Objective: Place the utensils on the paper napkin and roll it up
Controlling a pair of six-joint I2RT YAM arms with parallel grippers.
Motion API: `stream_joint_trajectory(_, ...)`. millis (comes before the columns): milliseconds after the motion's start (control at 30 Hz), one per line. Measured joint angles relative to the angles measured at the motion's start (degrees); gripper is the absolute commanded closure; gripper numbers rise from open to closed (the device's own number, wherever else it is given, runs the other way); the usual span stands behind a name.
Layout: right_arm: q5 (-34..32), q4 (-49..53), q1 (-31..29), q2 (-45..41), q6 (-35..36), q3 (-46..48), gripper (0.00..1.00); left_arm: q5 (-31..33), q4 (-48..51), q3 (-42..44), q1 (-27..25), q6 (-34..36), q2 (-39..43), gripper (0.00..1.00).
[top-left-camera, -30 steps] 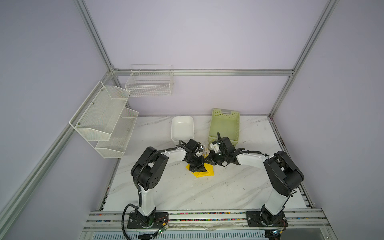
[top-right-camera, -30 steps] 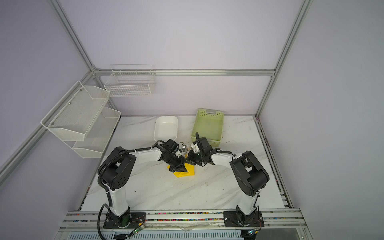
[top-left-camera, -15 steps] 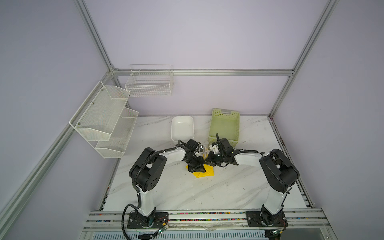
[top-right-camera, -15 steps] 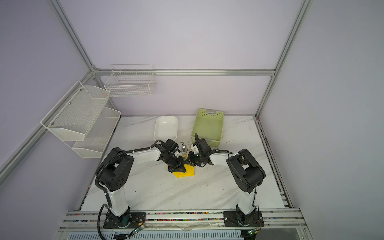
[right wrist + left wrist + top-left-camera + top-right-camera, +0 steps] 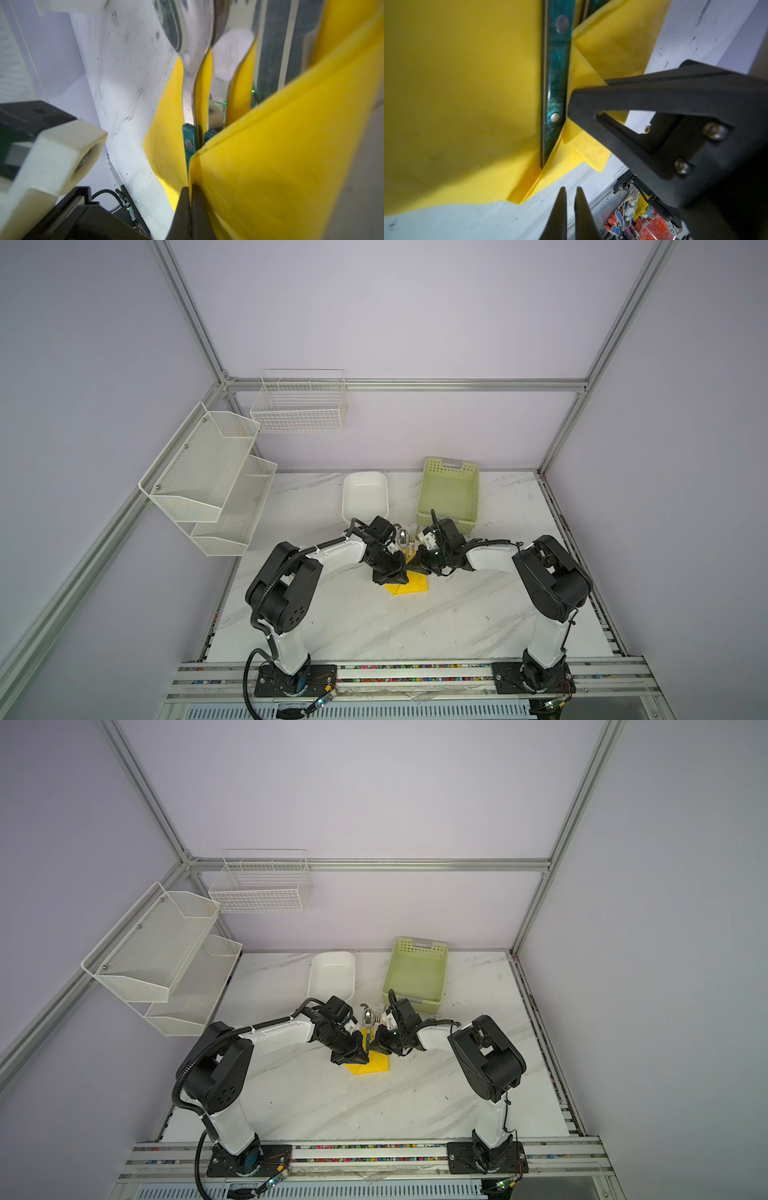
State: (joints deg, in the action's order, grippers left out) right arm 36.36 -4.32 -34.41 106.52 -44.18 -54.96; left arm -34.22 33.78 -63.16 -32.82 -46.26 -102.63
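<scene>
In both top views the thin bright yellow paper napkin (image 5: 409, 588) lies mid-frame on the white marble tabletop (image 5: 374, 635), with the silver utensils with teal handles (image 5: 556, 83) already laid on it. The right gripper (image 5: 190, 192) is clamped on a lifted napkin edge, drawing it over the handles. The left gripper (image 5: 570, 193), fingers nearly together, holds nothing. Placing looks done; rolling seems only begun.

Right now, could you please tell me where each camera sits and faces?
Both top views: high over the arm bases, looking down at the table; both arms show.
Left wrist: on left arm, facing the paper napkin and utensils; left gripper tips show.
Right wrist: on right arm, facing utensil necks; right gripper pinches the napkin.
Wrists share napkin and utensils.
</scene>
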Motion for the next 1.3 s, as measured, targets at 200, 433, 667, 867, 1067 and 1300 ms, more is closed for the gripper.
stream_joint_trajectory(200,-0.2,0.0,0.0,0.0,0.1,0.0,1.0,1.1,0.7,0.1,0.3,1.1,-0.4,0.9)
stream_joint_trajectory(433,-0.2,0.0,0.0,0.0,0.1,0.0,1.0,1.5,0.6,0.1,0.5,1.5,-2.4,0.91)
stream_joint_trajectory(667,-0.2,0.0,0.0,0.0,0.1,0.0,1.0,1.8,0.5,0.1,0.5,1.9,-3.3,0.96)
stream_joint_trajectory(867,-0.2,0.0,0.0,-0.2,-0.1,0.0,1.0,2.4,0.4,0.1,0.5,2.0,-3.7,0.96)
stream_joint_trajectory(1067,0.1,0.0,-0.4,-1.3,-0.4,0.0,1.0,2.8,0.3,0.1,0.5,2.0,-3.7,0.96)
stream_joint_trajectory(1300,0.8,-0.2,-2.0,-1.9,-0.7,0.0,1.0,3.0,0.2,0.1,0.5,2.0,-3.7,0.96)
